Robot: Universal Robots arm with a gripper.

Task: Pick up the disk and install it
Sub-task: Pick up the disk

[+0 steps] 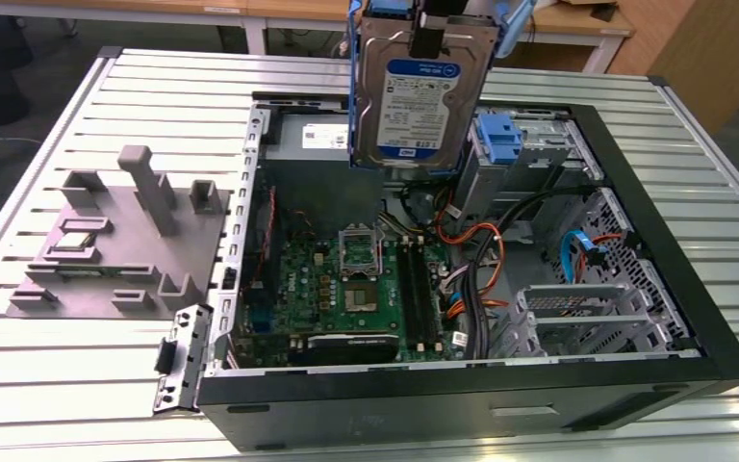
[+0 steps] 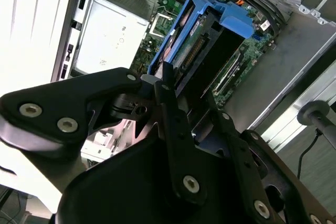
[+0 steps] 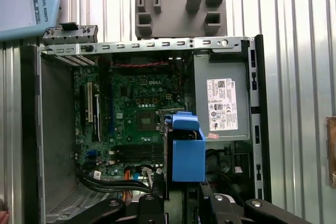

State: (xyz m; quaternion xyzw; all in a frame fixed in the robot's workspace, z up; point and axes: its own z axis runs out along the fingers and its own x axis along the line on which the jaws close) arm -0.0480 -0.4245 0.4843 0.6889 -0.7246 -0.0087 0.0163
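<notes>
gripper clamped on disk's upper end | disk hangs upright at 12 o'clock over open computer case | handling: likely dense, stiff, shock-sensitive, smooth metal; grip edges, not label face

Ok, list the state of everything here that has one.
disk: held on end in the air above the case, not yet installed.
gripper: shut on the disk.
case: lying on its side, side panel off, inside exposed.
power supply: mounted in the case.
</notes>
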